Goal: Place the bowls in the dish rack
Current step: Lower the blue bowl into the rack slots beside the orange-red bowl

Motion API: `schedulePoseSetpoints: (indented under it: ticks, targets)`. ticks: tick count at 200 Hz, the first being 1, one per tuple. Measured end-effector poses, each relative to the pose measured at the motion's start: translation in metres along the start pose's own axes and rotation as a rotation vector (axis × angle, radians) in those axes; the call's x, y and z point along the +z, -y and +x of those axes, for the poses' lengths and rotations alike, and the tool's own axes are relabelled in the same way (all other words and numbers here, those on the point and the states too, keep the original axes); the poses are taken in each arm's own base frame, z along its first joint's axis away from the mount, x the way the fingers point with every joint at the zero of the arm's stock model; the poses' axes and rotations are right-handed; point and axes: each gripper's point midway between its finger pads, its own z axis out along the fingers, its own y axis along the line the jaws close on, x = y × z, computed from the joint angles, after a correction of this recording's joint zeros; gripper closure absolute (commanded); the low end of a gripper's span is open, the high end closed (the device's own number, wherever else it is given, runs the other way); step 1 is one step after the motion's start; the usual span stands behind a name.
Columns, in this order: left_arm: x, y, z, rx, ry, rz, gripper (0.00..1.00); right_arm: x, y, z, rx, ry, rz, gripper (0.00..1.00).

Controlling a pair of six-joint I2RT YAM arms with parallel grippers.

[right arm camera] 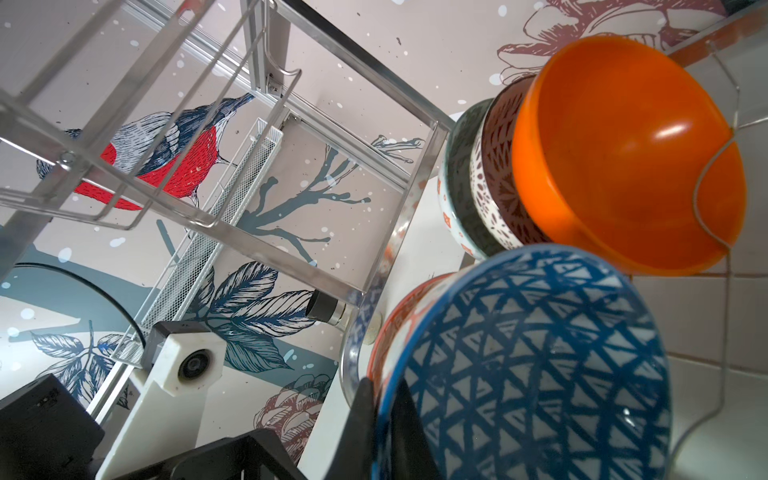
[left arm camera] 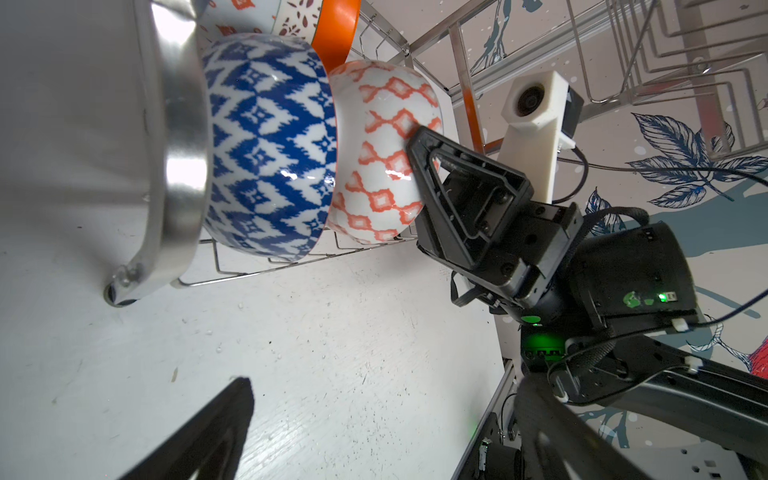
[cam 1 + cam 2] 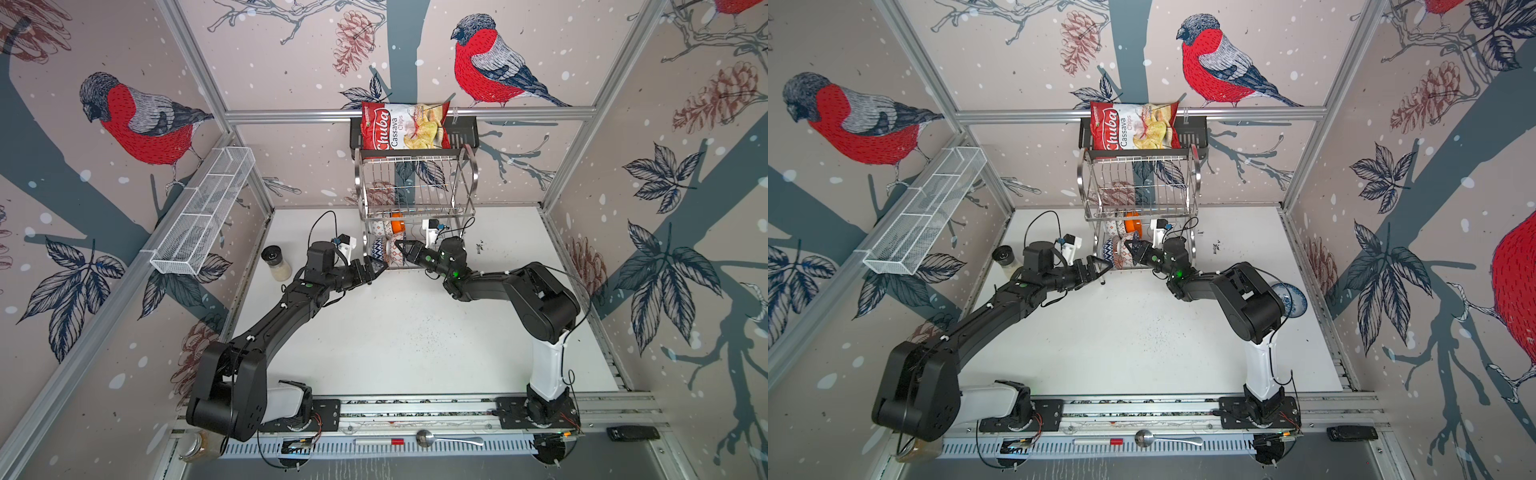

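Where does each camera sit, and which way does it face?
Top views: overhead, facing down on table, dish rack, both arms.
Left wrist: on left arm, facing racked bowls and right hand; own finger shows.
Right wrist: on right arm, looking up through rack; right hand pinches blue-triangle bowl.
Shared: both wrists see the orange bowl.

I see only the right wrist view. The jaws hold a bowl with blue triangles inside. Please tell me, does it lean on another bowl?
Observer: Yes. In the left wrist view that bowl, red-orange outside, touches a blue-white bowl on the rack's lower shelf.
Operator: Where is the left gripper?
Observer: Open and empty, at the rack's front left corner.
Operator: Are bowls left on the table?
Observer: One blue-floral bowl, behind the right arm.
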Motion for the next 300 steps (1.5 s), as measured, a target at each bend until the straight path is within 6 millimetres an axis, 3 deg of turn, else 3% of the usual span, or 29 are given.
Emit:
schedulePoseSetpoints:
  ticks: [227, 300]
  targets:
    - [-0.002, -0.004, -0.001, -0.018, 0.003, 0.000, 0.02, 0.015, 0.001, 0.003, 0.162, 0.009, -0.125, 1.00]
    - [-0.002, -0.004, -0.001, -0.018, 0.004, 0.000, 0.02, 0.021, 0.004, 0.014, 0.190, -0.032, -0.111, 1.00]
